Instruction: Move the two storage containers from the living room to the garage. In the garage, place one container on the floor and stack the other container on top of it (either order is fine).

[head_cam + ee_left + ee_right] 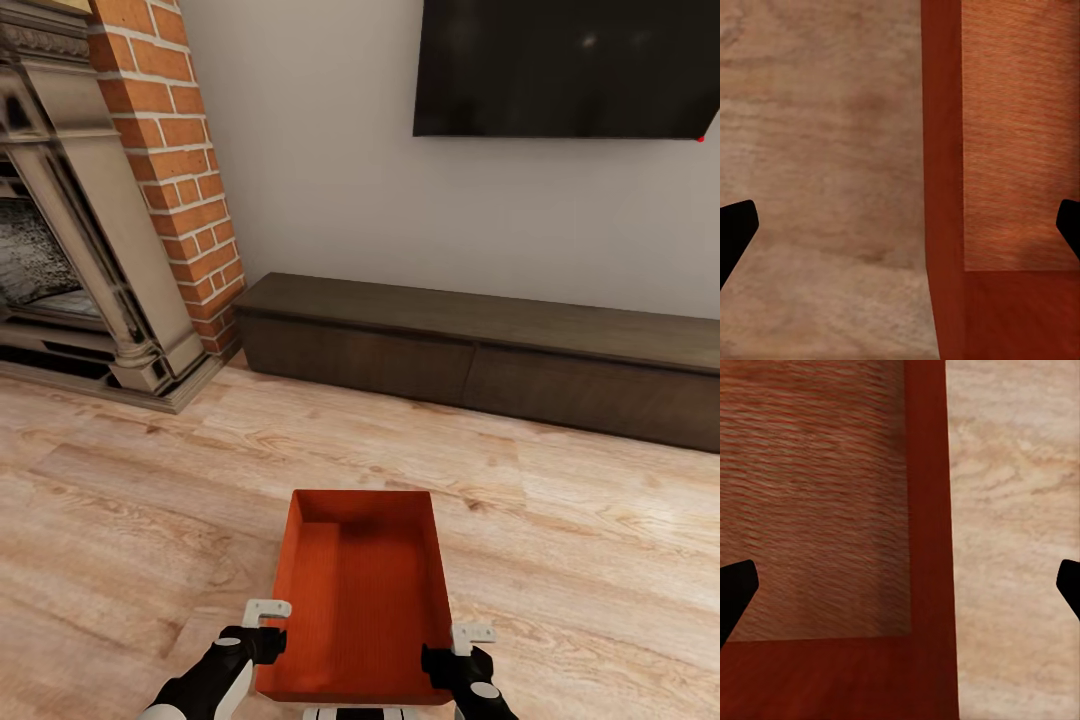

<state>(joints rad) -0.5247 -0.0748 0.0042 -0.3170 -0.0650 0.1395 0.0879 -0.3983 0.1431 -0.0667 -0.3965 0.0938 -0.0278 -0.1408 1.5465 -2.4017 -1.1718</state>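
Open gripper [900, 585] straddles container [817, 510] wall (ribbed bottom inside).

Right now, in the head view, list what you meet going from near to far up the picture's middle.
Orange-red open-top plastic bin → light wood plank floor → long dark wooden low cabinet → grey-white wall.

One storage container [362, 590], orange-red, open-topped. Two grippers: one left gripper [268, 628], one right gripper [452, 645], each with two fingers seen in its wrist view. One brick fireplace [110, 200] with one stone surround. One wall-mounted black TV [570, 65]. One long, low dark wood cabinet [480, 350], with two front panels countable. One light wood plank floor [150, 480]. One pale wall [330, 150].
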